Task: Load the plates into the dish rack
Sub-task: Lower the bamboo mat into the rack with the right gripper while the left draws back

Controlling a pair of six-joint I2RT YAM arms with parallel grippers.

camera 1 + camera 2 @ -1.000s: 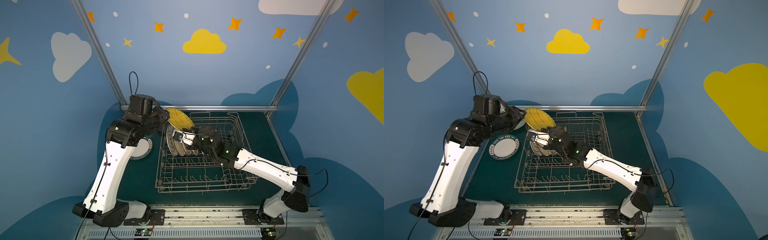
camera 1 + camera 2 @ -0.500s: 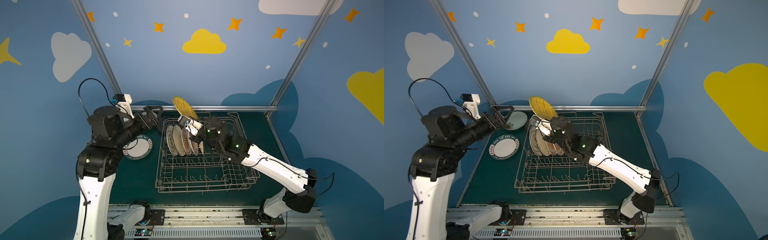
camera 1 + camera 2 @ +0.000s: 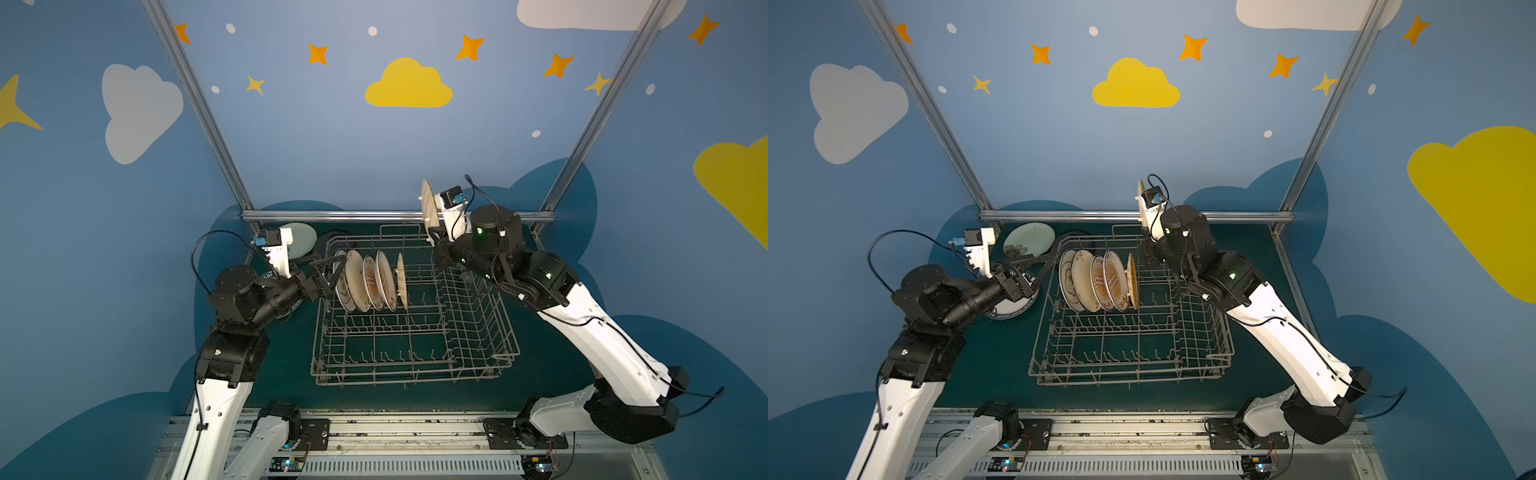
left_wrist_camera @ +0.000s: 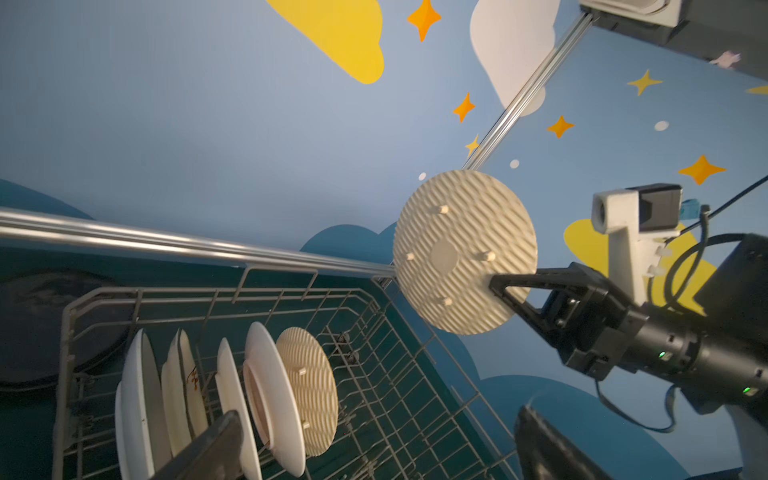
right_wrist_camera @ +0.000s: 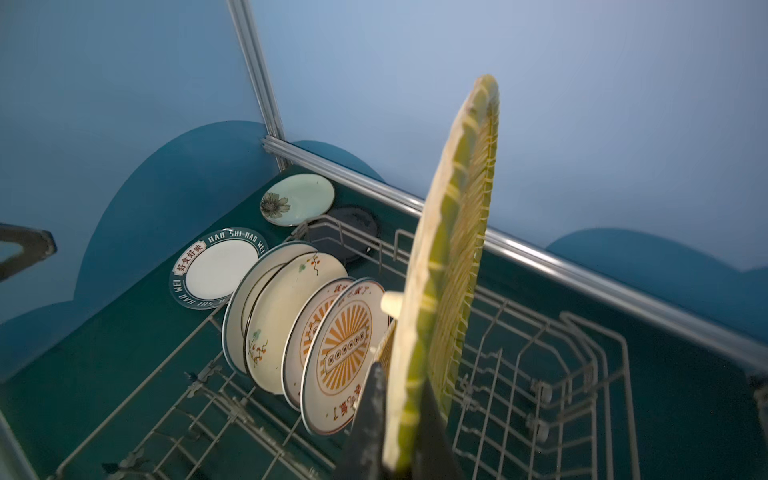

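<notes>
Right fingers [image 4: 536,275] clamp the yellow plate [image 4: 461,253] by its edge, upright above the rack's [image 3: 411,376] far rim, right of five racked plates [image 3: 376,282]. Left fingers [image 4: 208,449] are wide open and empty at the rack's left side. Risk: with that thin edge grip the plate pivots, goes in crooked and knocks its neighbours.

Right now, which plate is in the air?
The yellow woven plate, pinched by the right pincer above the dish rack; the others stand in slots or lie flat.

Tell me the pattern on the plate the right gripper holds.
The plate is yellow with a woven texture, clearest in the right wrist view.
</notes>
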